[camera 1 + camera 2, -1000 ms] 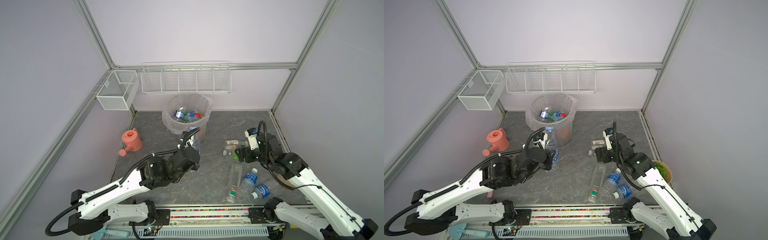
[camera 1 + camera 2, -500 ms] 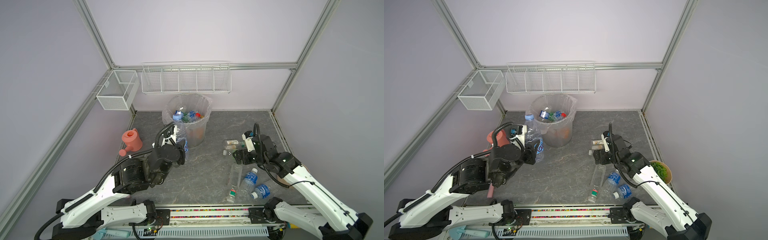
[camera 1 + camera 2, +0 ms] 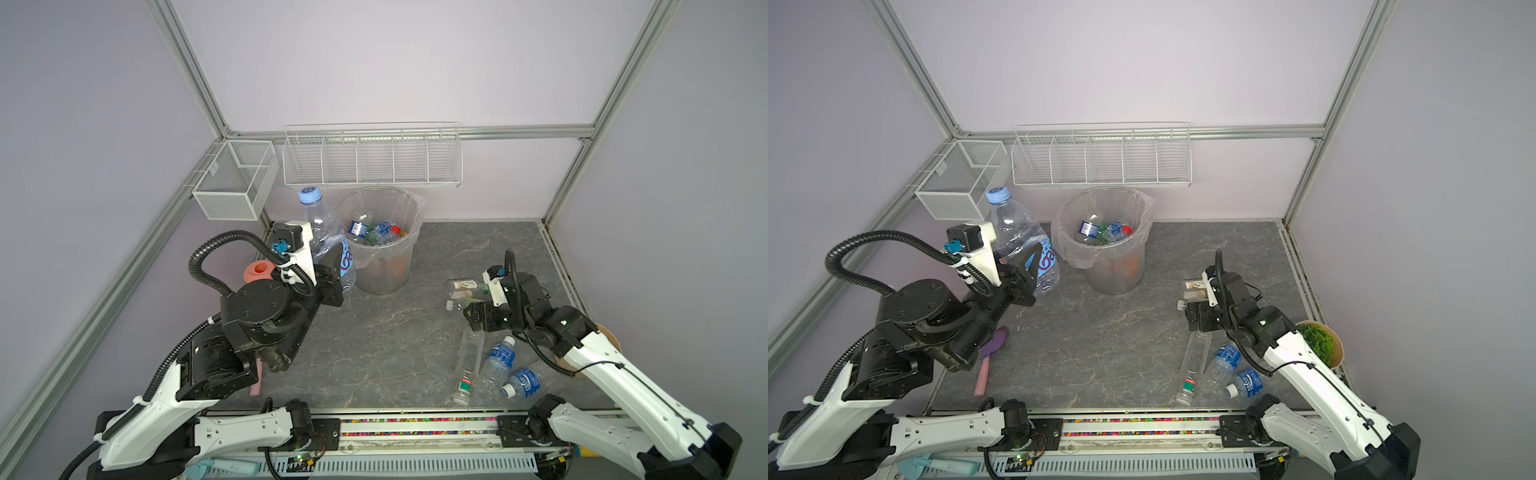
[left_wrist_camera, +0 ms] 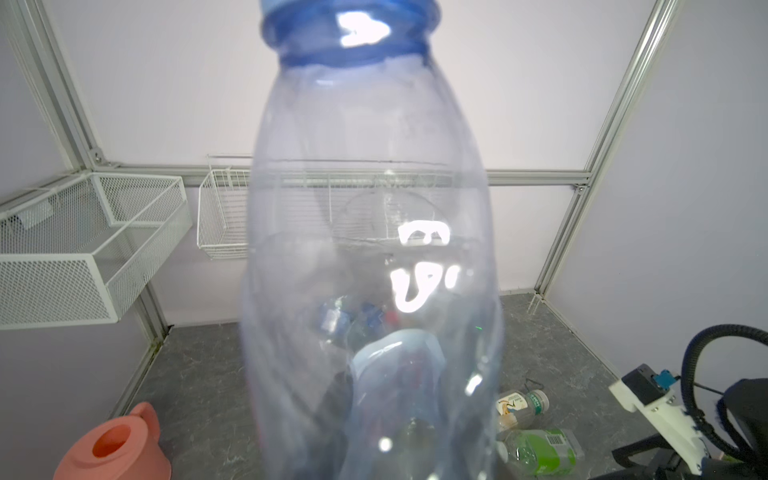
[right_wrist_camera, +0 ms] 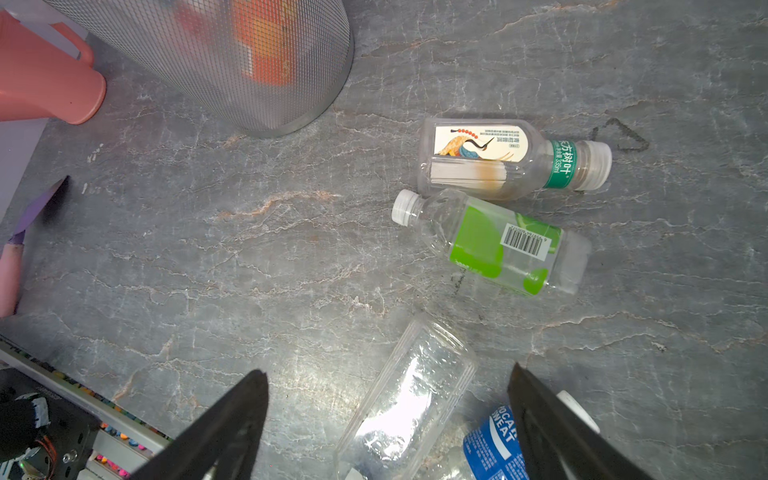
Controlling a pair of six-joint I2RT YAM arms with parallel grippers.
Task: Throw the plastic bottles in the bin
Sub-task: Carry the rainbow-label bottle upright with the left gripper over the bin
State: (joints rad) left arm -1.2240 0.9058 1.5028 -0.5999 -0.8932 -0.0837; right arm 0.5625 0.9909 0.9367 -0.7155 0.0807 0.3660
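**Left tool** (image 3: pixel 1026 266): clamped on the lower body of a large clear bottle (image 3: pixel 1017 232), which is held clear of the counter (image 3: pixel 1100 332). The bottle's long axis is near vertical, with the pale blue cap (image 3: pixel 998 194) up and the base down. Its label has blue and red lettering that cannot be read in full.

**Bin** (image 3: pixel 1115 274): stands just beside the left tool, on the side toward the other arm. It is round, grey and translucent, with a clear bag liner. Small bottles (image 3: pixel 1104 230) lie inside, and something orange shows through the wall.

**Pink watering can** (image 3: pixel 259 272): sits close to the left tool on the side away from the bin, partly hidden by the arm.

**Right tool** (image 5: pixel 386 415): fingers (image 5: pixel 232 415) are spread wide and hold nothing. It is poised over the base end of a clear slim bottle (image 5: pixel 409 395).
- The clear slim bottle lies flat. Its long axis runs from the tool back toward the robot's rail, cap end rearmost.
- A blue-label bottle (image 5: pixel 494 449) lies flat beside one finger and reads "OCAR / WEAT".
- A second blue-label bottle (image 3: pixel 523 380) lies flat nearer the rail.
- The crane-label bottle (image 5: pixel 498 160) lies flat ahead of the tool and apart from it. It has a green neck band with Chinese characters and a white cap.
- The lime-label bottle (image 5: pixel 503 245) lies just beside the crane-label bottle. It carries a barcode, and its white cap points the opposite way.

**Counter**: dark grey with marbled veining.

**Room**: pale lilac walls and aluminium frame posts. White wire baskets (image 3: pixel 372 160) hang on the walls beyond the bin.
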